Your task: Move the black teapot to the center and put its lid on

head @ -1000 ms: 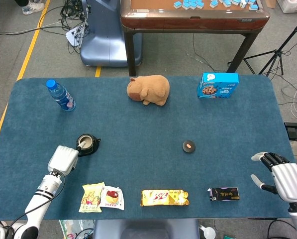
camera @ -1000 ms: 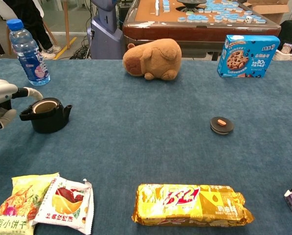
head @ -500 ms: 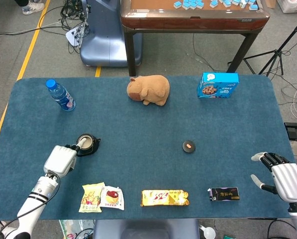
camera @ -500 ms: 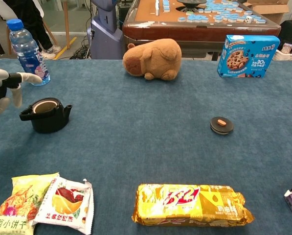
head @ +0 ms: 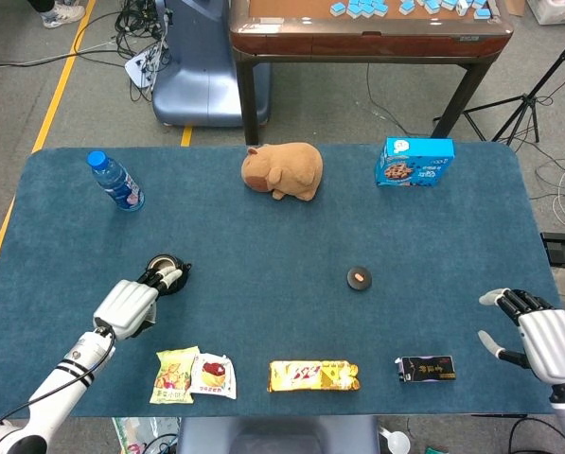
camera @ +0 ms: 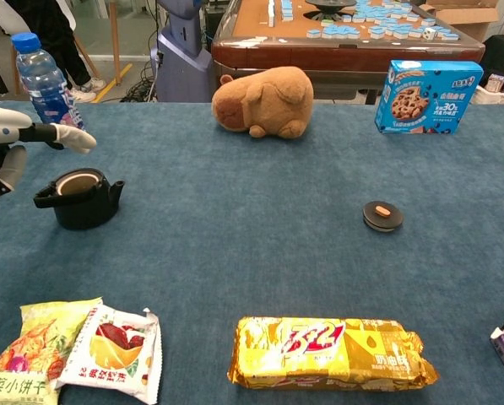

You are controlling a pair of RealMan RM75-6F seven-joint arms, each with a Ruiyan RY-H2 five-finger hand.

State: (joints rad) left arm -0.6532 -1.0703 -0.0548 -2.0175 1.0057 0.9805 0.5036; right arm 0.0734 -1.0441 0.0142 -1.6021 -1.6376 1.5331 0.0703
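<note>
Both hands empty: left hand (head: 128, 305) has spread fingers (camera: 73, 137) wide above the teapot (camera: 80, 199).

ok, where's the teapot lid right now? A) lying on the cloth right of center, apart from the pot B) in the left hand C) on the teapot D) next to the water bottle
A: the lid lies flat on the blue cloth, well to the right of the open black teapot, and the left hand over the pot holds nothing.
</note>
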